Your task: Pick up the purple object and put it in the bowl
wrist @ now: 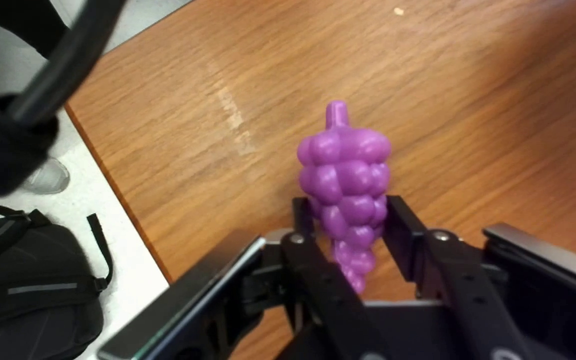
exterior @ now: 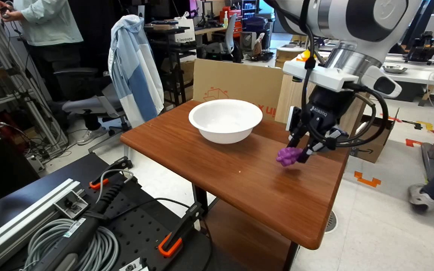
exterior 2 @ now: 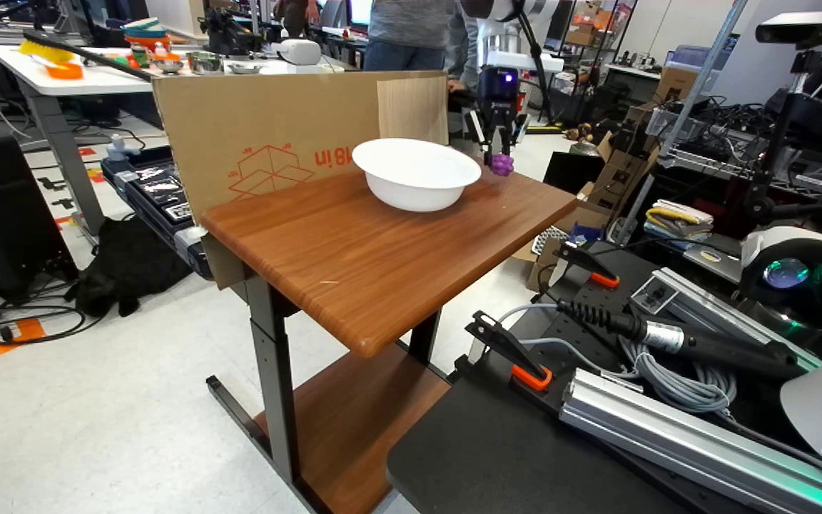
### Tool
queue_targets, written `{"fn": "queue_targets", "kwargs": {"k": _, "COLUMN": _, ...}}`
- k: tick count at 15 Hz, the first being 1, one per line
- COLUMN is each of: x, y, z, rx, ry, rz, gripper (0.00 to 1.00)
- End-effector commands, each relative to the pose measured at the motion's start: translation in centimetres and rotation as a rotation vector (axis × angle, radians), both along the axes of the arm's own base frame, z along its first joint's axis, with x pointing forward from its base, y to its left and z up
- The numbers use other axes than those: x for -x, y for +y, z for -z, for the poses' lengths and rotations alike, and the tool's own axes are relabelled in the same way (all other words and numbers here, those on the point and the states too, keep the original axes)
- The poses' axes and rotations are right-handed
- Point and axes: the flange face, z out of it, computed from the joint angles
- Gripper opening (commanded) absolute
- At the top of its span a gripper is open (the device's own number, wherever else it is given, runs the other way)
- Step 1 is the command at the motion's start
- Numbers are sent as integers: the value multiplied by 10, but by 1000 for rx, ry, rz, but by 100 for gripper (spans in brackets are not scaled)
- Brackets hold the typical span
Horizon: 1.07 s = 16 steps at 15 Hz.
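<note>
In a cluttered lab, a cardboard panel (exterior: 236, 81) upright along the far edge of a brown wooden table (exterior: 217, 165). At far left in an exterior view, a person (exterior: 47, 22) in a pale shirt. Pinched in the gripper (wrist: 349, 215), snug between 2 black fingers (wrist: 402, 225): the purple object (wrist: 345, 170), lumpy like a bunch of grapes, stem pointing away from the gripper in the wrist view. Held just above the right part of the table, over a faint shadow (exterior: 291, 174). To the left in both exterior views, near but apart, a white bowl (exterior: 224, 134) upright on the wood.
</note>
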Motion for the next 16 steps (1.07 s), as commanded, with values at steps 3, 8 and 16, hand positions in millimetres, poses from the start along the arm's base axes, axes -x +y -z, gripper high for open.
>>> {"fn": "queue_targets", "kwargs": {"k": 3, "x": -3, "y": 36, "z": -121, "rx": -82, "ry": -234, "rz": -33, "gripper": 15}}
{"fn": "queue_targets", "kwargs": {"k": 8, "x": -25, "y": 133, "z": -178, "rx": -78, "ry": -360, "rz": -110, "gripper": 15}}
{"fn": "queue_targets", "kwargs": {"k": 16, "x": -24, "y": 224, "z": -112, "rx": -61, "ry": -221, "rz": -70, "gripper": 15}}
